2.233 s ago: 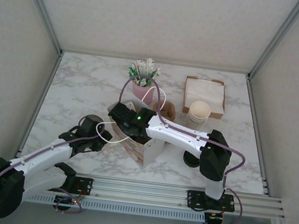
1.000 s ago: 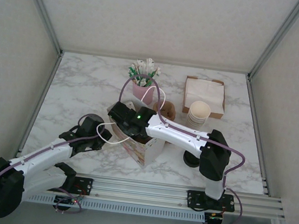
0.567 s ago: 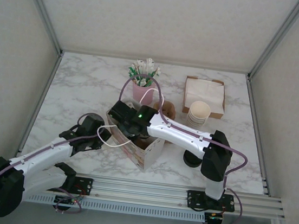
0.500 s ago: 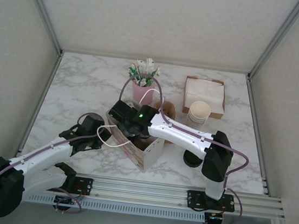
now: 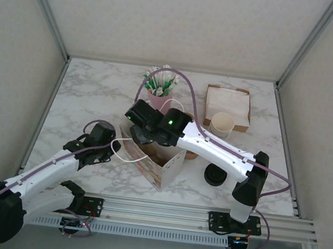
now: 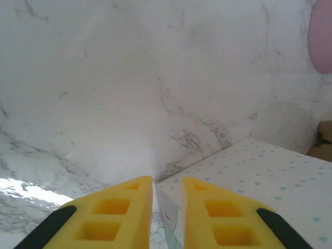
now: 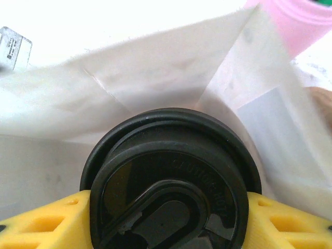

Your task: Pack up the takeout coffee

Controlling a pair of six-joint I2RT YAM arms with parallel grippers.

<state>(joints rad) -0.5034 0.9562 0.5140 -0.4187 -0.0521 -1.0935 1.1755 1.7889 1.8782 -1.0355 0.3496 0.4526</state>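
Since half a second ago, the right arm's elbow has swung outward to the right, uncovering more of a low black lid (image 5: pixel 215 176) on the marble table (image 5: pixel 91 91), and its wrist now sits a little farther back over the mouth of the paper bag (image 5: pixel 163 163).

From above, the white bag stands open near the front centre of the table. Behind it is a pink cup (image 5: pixel 159 98) holding green and white packets. To the right are a stack of lidless cream cups (image 5: pixel 221 126) and a brown box of napkins (image 5: pixel 228 106).

On the right wrist camera, the right gripper (image 7: pixel 168 223) is clamped on the takeout coffee (image 7: pixel 168 171). A yellow finger presses each side of its round black lid. The cup hangs inside the bag, with white paper walls around and behind it (its cream body is hidden under the lid).

On the left wrist camera, the left gripper (image 6: pixel 167 189) is partly closed beside the bag. The bag's side, printed with pale blue dots, runs off to the right.
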